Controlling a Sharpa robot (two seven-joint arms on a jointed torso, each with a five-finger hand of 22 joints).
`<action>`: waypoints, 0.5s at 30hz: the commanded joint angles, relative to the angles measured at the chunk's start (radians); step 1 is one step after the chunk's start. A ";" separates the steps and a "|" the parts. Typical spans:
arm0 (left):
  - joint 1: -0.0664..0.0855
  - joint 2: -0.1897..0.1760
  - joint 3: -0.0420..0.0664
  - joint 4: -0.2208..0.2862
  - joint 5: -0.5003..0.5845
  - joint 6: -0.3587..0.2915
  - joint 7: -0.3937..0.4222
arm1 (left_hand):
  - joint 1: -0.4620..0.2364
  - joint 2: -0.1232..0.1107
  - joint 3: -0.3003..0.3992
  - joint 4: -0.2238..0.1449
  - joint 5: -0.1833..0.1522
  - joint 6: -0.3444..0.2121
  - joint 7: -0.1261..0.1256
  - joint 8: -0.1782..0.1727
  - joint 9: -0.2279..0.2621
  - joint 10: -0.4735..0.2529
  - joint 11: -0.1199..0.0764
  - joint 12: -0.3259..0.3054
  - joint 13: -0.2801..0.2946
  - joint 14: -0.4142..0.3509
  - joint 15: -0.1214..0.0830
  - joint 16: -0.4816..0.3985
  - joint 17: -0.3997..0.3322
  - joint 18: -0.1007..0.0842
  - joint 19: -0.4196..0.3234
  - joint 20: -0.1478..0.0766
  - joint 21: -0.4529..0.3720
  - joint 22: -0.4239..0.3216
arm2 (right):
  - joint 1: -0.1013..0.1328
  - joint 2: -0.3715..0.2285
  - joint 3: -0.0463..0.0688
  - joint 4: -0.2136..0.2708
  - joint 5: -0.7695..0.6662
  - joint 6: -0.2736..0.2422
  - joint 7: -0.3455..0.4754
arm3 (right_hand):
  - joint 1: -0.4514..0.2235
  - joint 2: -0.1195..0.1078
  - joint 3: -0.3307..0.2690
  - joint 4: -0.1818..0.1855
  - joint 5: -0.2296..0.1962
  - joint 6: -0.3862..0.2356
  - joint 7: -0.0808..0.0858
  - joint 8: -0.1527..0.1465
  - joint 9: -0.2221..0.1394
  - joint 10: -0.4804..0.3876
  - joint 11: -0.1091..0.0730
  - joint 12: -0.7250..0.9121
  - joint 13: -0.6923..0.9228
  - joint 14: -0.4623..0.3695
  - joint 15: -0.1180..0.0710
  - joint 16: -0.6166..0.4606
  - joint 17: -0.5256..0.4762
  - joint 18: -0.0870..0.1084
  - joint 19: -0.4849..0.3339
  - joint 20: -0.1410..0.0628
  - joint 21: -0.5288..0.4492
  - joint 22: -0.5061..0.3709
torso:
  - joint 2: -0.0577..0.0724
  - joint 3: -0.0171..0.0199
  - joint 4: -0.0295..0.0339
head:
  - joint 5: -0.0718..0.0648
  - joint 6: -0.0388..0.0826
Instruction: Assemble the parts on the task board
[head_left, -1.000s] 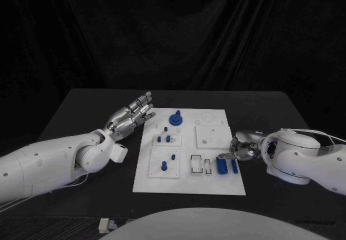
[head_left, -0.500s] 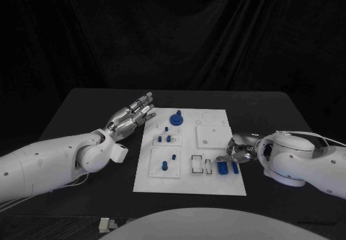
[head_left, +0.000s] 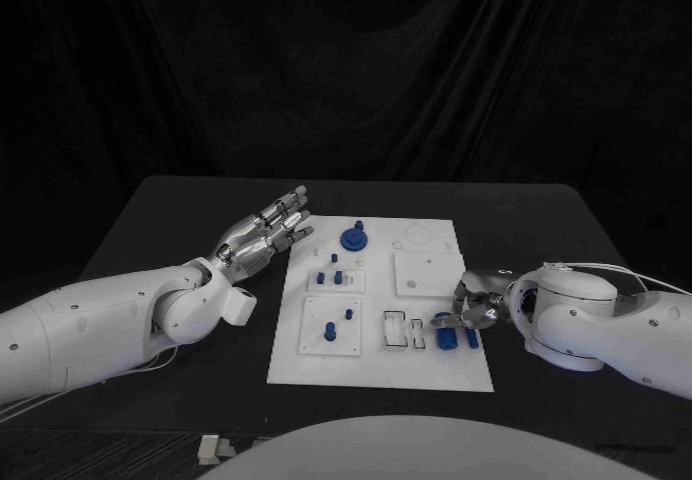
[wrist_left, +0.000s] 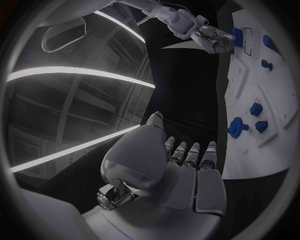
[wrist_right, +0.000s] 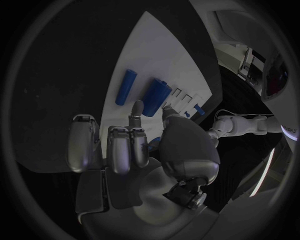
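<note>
Right wrist view has the right hand (wrist_right: 134, 150) over the board's (wrist_right: 156, 50) near right corner, fingers curled down, a fingertip and the thumb close on the top of a thick blue cylinder (wrist_right: 157, 96). Whether they actually pinch it I cannot tell. A slimmer blue peg (wrist_right: 125, 87) lies just beside that cylinder on the white surface. Beyond them are narrow rectangular slots (wrist_right: 181, 97).

From the head view, the same hand (head_left: 479, 305) sits at the board's right edge, low, its fingers bent toward the two blue pieces (head_left: 456, 336) that lie side by side near the front right corner. To their left are the slots (head_left: 402, 329), then a raised square plate with two blue pegs (head_left: 336, 330). Farther back is a smaller plate with two short blue pegs (head_left: 335, 276) and a third behind it, a plain square plate (head_left: 426, 272) to its right, and a round blue knob (head_left: 352, 239) near the far edge next to a faint circular recess (head_left: 415, 238).

The left hand (head_left: 265, 236) hovers beside the board's far left corner, above the black tabletop (head_left: 173, 215), fingers straight and slightly fanned, holding nothing. In the left wrist view that hand (wrist_left: 181, 172) shows its fingers side by side and extended along the board's edge, with the blue knob (wrist_left: 237, 127) and pegs on the white plate (wrist_left: 275, 85) nearby.
</note>
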 joint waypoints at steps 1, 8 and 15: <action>-0.001 0.001 0.001 0.003 0.001 0.019 0.003 | 0.009 -0.003 -0.001 -0.006 0.006 0.004 0.008 -0.002 0.002 -0.001 0.010 0.004 0.001 -0.002 0.008 -0.004 -0.001 0.009 -0.002 0.007 -0.003 0.001 | -0.006 0.004 0.000 -0.006 -0.010 0.038 -0.031 | -0.008 0.002 0.005 0.002 -0.003 -0.004 -0.001 -0.007 0.000 0.106 -0.006 0.002 0.263 0.103 -0.005 0.003 0.263 0.019 0.012 -0.007 -0.001 0.185 | 0.000 -0.0004 0.0002 | 0.002 0.000; -0.001 0.003 0.001 0.000 0.001 0.028 -0.002 | 0.009 -0.001 0.000 -0.007 0.010 0.009 0.017 -0.001 0.003 0.000 0.014 0.004 0.001 -0.002 0.011 -0.004 -0.001 0.009 -0.001 0.009 -0.002 0.002 | -0.017 0.024 0.000 -0.026 -0.010 0.045 -0.028 | -0.014 -0.001 0.009 0.002 -0.003 0.001 -0.001 -0.015 -0.002 0.106 -0.006 0.002 0.263 0.103 -0.005 0.003 0.263 0.021 0.009 -0.007 -0.011 0.182 | -0.001 -0.0005 -0.0004 | 0.004 0.000; -0.001 0.002 0.001 -0.001 0.001 0.032 -0.005 | 0.009 0.001 0.001 -0.008 0.014 0.011 0.021 0.000 0.003 0.000 0.016 0.005 0.002 -0.002 0.013 -0.004 -0.001 0.009 -0.001 0.011 -0.002 0.002 | -0.026 0.038 0.000 -0.037 -0.010 0.014 0.000 | 0.086 0.018 0.051 -0.052 0.219 0.016 -0.003 -0.056 -0.005 0.106 -0.008 0.002 0.263 0.103 -0.008 0.003 0.263 0.022 0.008 -0.009 -0.023 0.179 | 0.000 0.0007 -0.0009 | 0.008 0.000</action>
